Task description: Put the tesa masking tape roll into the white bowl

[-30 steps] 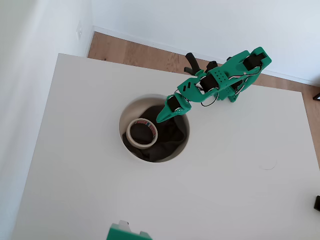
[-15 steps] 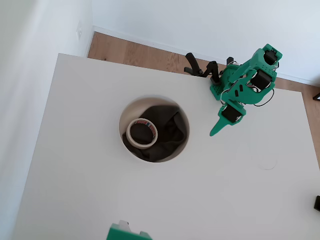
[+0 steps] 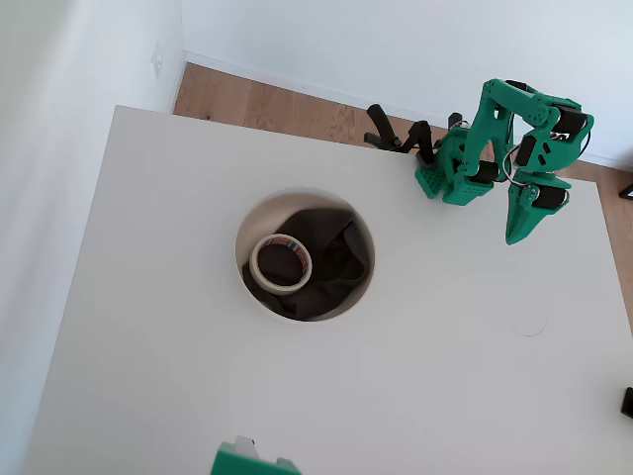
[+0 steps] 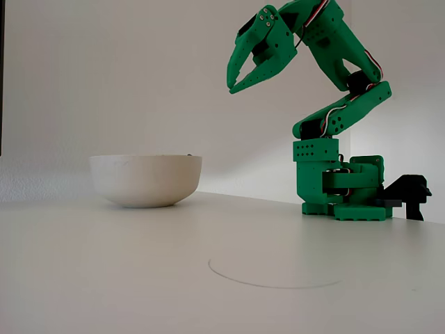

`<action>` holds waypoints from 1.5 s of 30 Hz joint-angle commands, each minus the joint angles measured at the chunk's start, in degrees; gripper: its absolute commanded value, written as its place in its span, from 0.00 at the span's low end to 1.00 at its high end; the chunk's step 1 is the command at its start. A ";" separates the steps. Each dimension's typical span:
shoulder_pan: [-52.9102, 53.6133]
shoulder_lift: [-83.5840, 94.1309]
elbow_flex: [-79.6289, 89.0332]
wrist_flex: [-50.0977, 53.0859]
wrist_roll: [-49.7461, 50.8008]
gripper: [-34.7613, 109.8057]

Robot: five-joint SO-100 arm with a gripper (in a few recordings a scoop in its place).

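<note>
Tape (image 3: 281, 264) lies flat inside the bowl (image 3: 259, 213), left half, on the dark cloth (image 3: 331, 262); its ring axis points up. Gripper (image 3: 518, 228) sits at upper right of the overhead view, well apart from the bowl, with the tape down-left of it. In the fixed view the gripper (image 4: 232, 82) is raised high, fingers slightly parted and holding nothing. Placement looks complete; the exact gap is hard to judge.

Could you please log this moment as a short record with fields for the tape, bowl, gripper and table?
tape: tesa masking tape roll lies flat on dark cloth inside the bowl
bowl: white bowl upright, mid-table
gripper: gripper empty, raised high near the arm base, apart from the bowl
table: white table
</note>
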 commanded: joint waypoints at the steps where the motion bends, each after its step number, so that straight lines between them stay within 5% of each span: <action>1: -0.09 8.26 10.20 -1.32 -0.62 0.18; 14: 1.23 32.34 35.16 0.35 -1.76 0.18; 45: 1.41 32.34 39.29 4.13 -0.70 0.18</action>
